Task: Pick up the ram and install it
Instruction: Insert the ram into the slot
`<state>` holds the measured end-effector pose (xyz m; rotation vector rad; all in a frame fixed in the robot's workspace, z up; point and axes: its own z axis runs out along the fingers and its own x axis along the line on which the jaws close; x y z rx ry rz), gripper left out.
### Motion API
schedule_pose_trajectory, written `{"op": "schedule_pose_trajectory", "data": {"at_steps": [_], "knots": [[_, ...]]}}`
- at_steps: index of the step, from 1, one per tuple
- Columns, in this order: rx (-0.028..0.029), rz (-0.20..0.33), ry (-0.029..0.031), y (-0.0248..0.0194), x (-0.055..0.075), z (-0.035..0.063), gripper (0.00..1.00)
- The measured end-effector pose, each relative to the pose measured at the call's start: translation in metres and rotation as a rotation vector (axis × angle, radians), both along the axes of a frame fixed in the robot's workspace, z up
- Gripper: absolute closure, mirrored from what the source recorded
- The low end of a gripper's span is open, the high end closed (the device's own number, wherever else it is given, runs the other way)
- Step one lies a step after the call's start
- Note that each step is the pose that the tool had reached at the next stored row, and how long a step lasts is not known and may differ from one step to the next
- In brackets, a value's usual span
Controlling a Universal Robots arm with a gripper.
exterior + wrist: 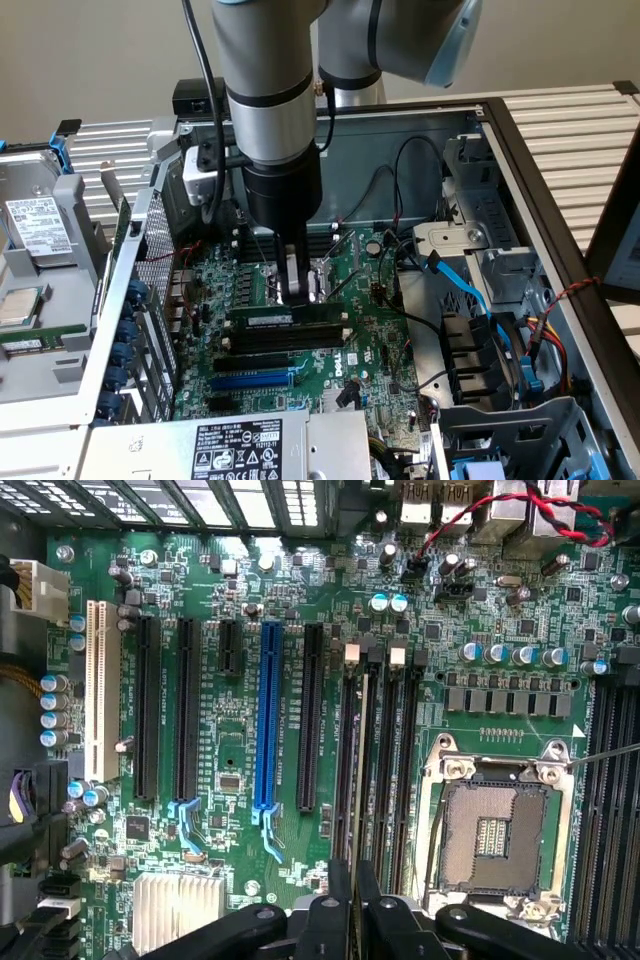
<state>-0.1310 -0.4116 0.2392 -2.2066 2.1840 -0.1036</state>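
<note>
My gripper [297, 292] reaches down into the open computer case and is shut on the ram [320, 311], a thin dark green stick with a white label. The stick lies level along the black memory slots [285, 338] on the green motherboard [370, 340]. Whether it is seated in a slot I cannot tell. In the wrist view the ram [361, 770] is seen edge-on, running out from between the fingertips [339, 905] in line with the memory slots [385, 750] and their white end clips [352, 652].
A blue expansion slot [255, 380] lies beside the memory slots, and the CPU socket [492, 835] sits on their other side. Blue and black cables [465, 285] crowd the exterior view's right. A power supply [235, 450] is at the front. A hard drive [35, 225] rests outside the case.
</note>
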Motion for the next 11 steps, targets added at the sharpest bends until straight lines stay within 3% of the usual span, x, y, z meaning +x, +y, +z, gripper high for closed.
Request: {"op": "schedule_pose_trajectory", "data": {"at_steps": [3,5,8,11], "knots": [[-0.0085,0.000,-0.0009,0.0000,-0.0008,-0.0001,0.86],[-0.0171,0.000,-0.0054,0.0000,-0.0012,-0.0003,0.86],[-0.0280,0.000,-0.0234,-0.0001,-0.0019,-0.0005,0.86],[-0.0284,0.000,-0.0366,0.0006,-0.0032,-0.0010,0.86]]}}
